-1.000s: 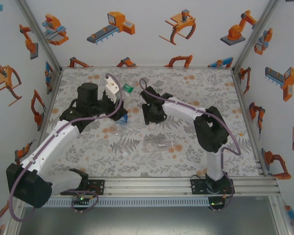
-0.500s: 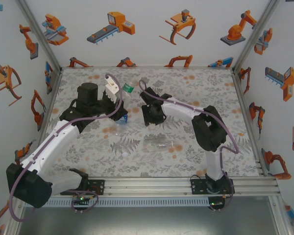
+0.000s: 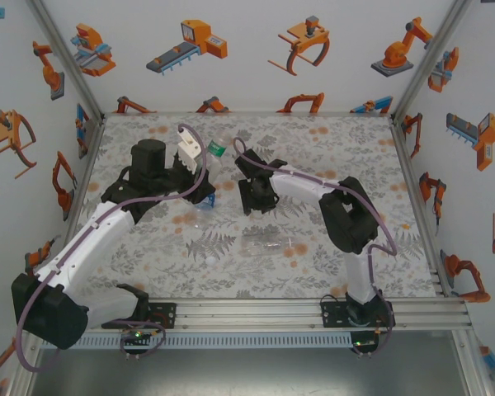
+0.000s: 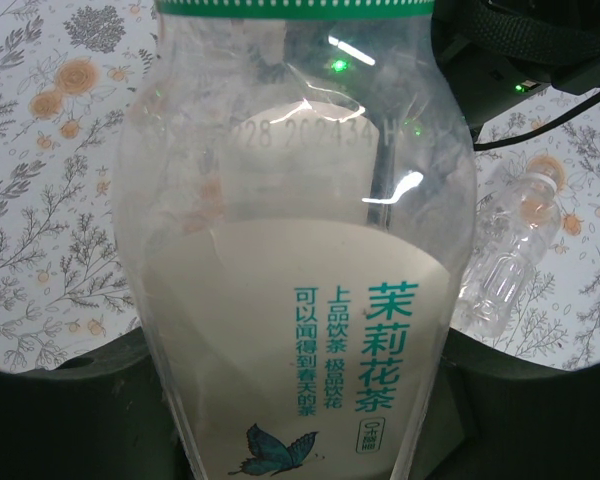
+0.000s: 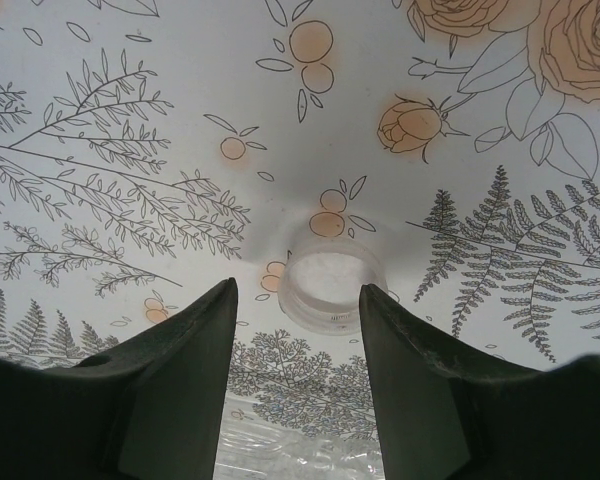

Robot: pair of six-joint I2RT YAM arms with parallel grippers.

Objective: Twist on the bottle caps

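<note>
Gripping the labelled bottle [image 4: 300,280] tight in our left claw [image 4: 292,420], we hold the right claw [image 5: 298,290] open, a white cap [image 5: 332,285] between its fingers, ungrabbed on the mat [image 5: 100,120]. We judge capping barely begun; the clear bottle [image 4: 510,245] also waits.

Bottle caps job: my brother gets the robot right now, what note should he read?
Left claw: shut on the green-label bottle.
Right claw: open, low over a pale cap on the mat, not gripping it.
Clear unlabelled bottle: lying on its side on the mat.
Done: one bottle grabbed. Can't tell if any cap is screwed on.
Left: grip the cap, screw it on, then probably the other bottles.
</note>
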